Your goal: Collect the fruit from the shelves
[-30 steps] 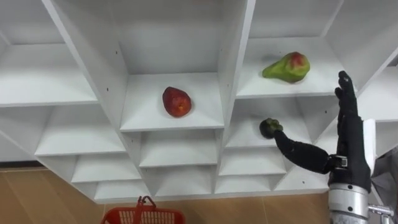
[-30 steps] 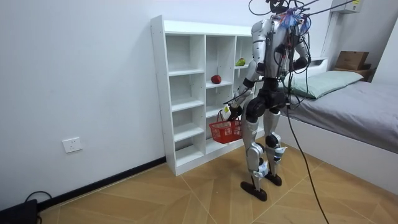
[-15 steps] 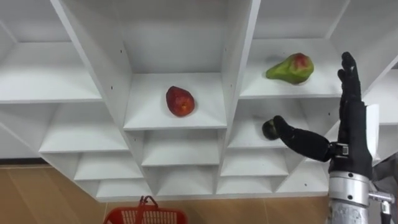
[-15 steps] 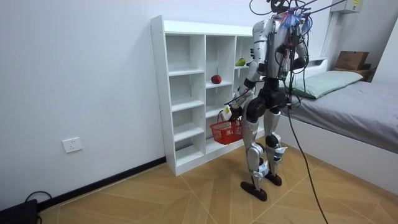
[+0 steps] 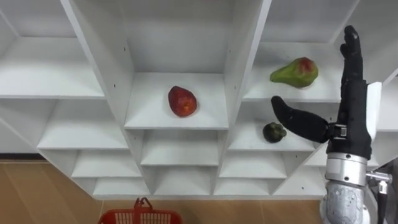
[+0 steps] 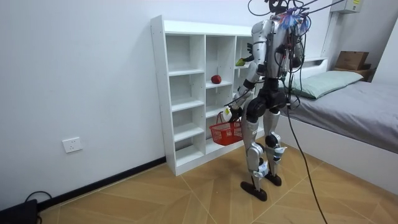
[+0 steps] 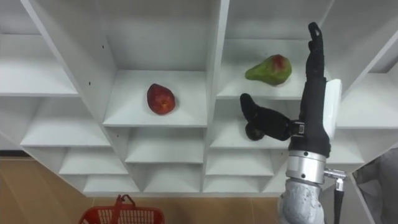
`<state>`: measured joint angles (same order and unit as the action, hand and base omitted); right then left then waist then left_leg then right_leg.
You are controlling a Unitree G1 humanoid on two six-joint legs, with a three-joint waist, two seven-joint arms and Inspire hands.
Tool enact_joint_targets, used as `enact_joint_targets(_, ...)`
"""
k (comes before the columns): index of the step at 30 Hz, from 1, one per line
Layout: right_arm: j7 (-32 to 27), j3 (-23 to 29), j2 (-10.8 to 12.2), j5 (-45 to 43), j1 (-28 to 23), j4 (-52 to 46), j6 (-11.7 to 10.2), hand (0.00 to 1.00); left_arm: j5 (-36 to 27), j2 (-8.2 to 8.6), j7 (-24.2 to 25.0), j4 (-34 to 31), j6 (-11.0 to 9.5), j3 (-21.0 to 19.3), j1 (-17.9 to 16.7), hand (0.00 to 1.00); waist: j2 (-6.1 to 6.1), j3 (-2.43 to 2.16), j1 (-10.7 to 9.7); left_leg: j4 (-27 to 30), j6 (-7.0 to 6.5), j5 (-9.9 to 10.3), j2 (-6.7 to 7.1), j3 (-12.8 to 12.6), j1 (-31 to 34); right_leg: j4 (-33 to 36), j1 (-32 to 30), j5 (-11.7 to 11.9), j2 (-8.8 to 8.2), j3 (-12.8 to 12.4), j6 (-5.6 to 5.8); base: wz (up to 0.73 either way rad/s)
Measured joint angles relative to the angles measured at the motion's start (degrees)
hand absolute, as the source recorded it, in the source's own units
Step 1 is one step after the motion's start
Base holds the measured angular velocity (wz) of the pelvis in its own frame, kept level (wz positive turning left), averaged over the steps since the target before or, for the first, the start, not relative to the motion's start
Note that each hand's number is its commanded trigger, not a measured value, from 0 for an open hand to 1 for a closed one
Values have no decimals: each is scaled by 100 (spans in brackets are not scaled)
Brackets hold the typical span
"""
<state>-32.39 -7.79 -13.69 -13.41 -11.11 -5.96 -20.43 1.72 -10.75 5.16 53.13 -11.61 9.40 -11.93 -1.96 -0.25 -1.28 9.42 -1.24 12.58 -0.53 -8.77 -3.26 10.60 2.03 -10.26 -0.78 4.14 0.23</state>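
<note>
White closet [image 5: 242,56] shelving. Right hand [image 5: 353,118] raised wide open beside pear [image 5: 294,71], nothing held; reach step judged underway. Next: fingers to be closed round pear.

White closet [image 5: 112,93] all over; inside, a red apple [image 5: 182,101], a green pear [image 5: 294,71] blushing red, a small dark green fruit [image 5: 273,132]; right hand [image 5: 352,121] black over silver wrist, red lattice basket [image 5: 140,216], tan wood floor [image 5: 37,193]

Right hand [image 5: 353,109] raised, nearer pear [image 5: 294,72]
</note>
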Motion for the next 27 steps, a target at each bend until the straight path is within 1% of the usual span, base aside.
enact_joint_targets(6, 16, 54, -27, 319, 106, 7, 0, 0, 5, -41, 1, -3, 4, -31, -12, 100, 1, 28, 1, 15, 0, 0, -1, 12, 8, 1, 7, 0, -5, 27, 0, 1)
enact_joint_targets(8, 27, 114, -96, 453, 110, 8, 0, 0, 10, -44, 4, -16, 4, -43, -11, 100, -16, 37, 5, 16, 0, 0, 0, 28, 10, 2, 9, 0, -9, 68, 0, 4)
enact_joint_targets(10, 49, 291, -147, 462, 138, 7, 0, 0, 10, -49, 8, -18, 5, -122, -20, 100, -45, 56, 16, 19, 1, -1, 0, 66, 12, 1, 13, 0, -8, 76, 0, 0)
enact_joint_targets(12, 48, 378, -153, 463, 176, 7, 0, 0, 13, -64, 8, -20, 10, -172, -28, 100, -63, 63, 11, 19, 2, -2, 1, 91, 19, 1, 10, 0, -8, 89, 0, 2)
enact_joint_targets(15, 52, 505, -155, 463, 193, 8, 0, 0, 35, -69, 8, -26, 13, -266, -33, 100, -82, 61, 13, 18, 2, -2, 3, 97, 33, -6, 4, 0, -9, 92, 0, 0)
enact_joint_targets(18, 65, 519, -166, 462, 193, 35, 0, 0, 62, -82, 7, -32, 13, -299, -37, 100, -88, 58, 13, 15, 2, -2, 3, 102, 39, -9, 1, 0, -10, 112, 0, 1)
enact_joint_targets(20, 72, 519, -219, 495, 200, 113, 0, 0, 131, -90, 7, -37, 13, -303, -30, 100, -95, 53, 19, 15, 2, -2, 5, 113, 50, -12, 1, 0, -14, 149, 0, 5)
enact_joint_targets(22, 103, 523, -337, 695, 256, 289, 15, 0, 197, -89, 7, -38, 19, -316, -31, 100, -114, 40, 26, 17, 1, -3, 6, 127, 57, -12, 2, 0, -23, 242, 0, 4)
enact_joint_targets(24, 138, 523, -390, 833, 326, 382, 58, 0, 237, -89, 9, -38, 52, -365, -30, 100, -121, 36, 28, 18, 3, -5, 5, 132, 59, -12, 2, 0, -23, 245, 0, 0)
enact_joint_targets(27, 143, 547, -407, 876, 466, 593, 59, 0, 235, -92, 9, -38, 81, -422, -26, 100, -126, 32, 16, 28, 3, -7, 5, 137, 59, -13, 9, 0, -25, 254, 0, 0)
